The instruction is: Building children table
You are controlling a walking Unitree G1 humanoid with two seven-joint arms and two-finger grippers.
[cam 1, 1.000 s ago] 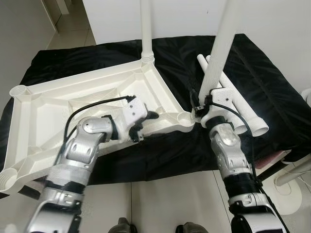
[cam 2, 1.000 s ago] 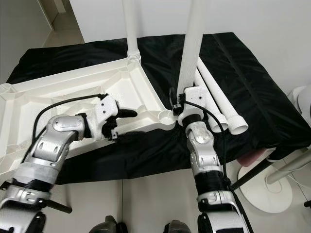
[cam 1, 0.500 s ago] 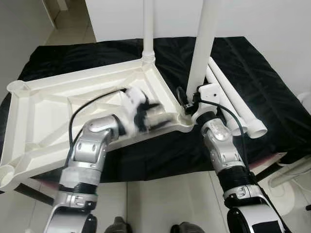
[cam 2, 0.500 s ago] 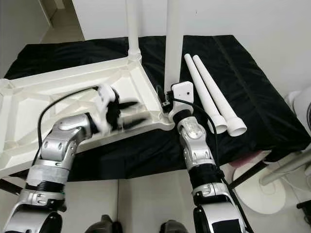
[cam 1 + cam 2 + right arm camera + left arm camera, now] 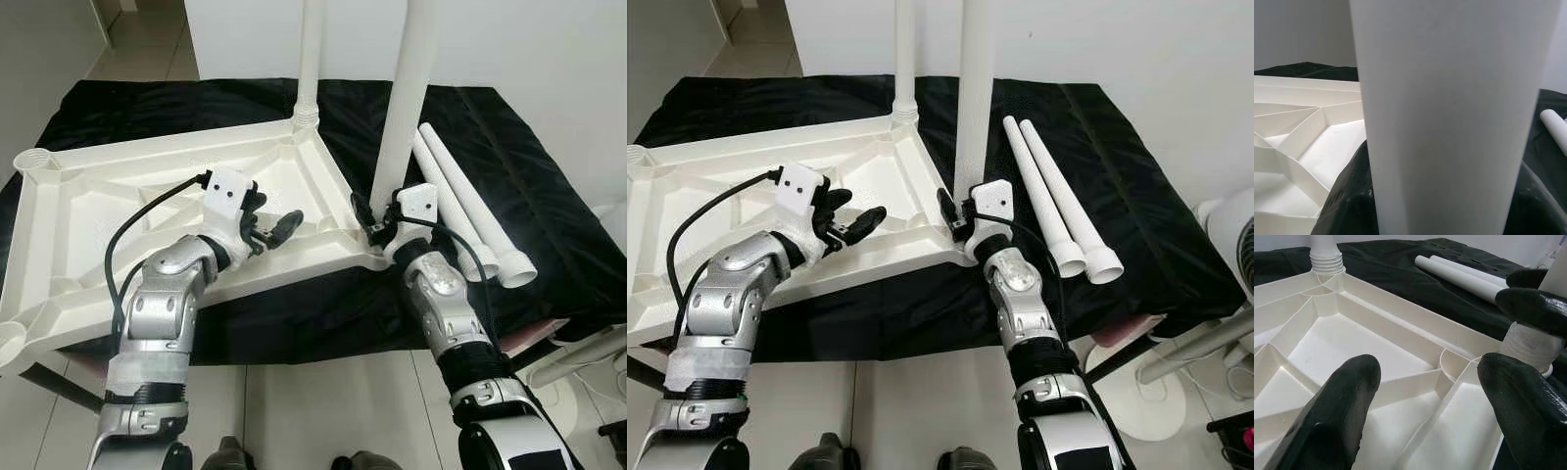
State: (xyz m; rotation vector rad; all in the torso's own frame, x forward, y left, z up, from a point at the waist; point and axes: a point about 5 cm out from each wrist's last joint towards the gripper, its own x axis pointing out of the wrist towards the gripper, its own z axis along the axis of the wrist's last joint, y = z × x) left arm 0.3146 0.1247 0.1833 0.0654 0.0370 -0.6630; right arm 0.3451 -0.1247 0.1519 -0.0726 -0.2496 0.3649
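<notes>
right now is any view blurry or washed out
Head views: sharp and evenly lit, though the white tabletop loses some detail against the black cloth. Left wrist view: the near fingers are soft. Right wrist view: the held leg is close and featureless.

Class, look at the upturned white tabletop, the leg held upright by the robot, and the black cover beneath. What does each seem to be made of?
Tabletop: likely moulded plastic, with thin ribs, threaded corner sockets and a slight sheen. Leg in the right gripper: seemingly the same smooth white plastic, a tapered tube. Cover: probably soft padded fabric, matte, creased and sagging at the edges.
</notes>
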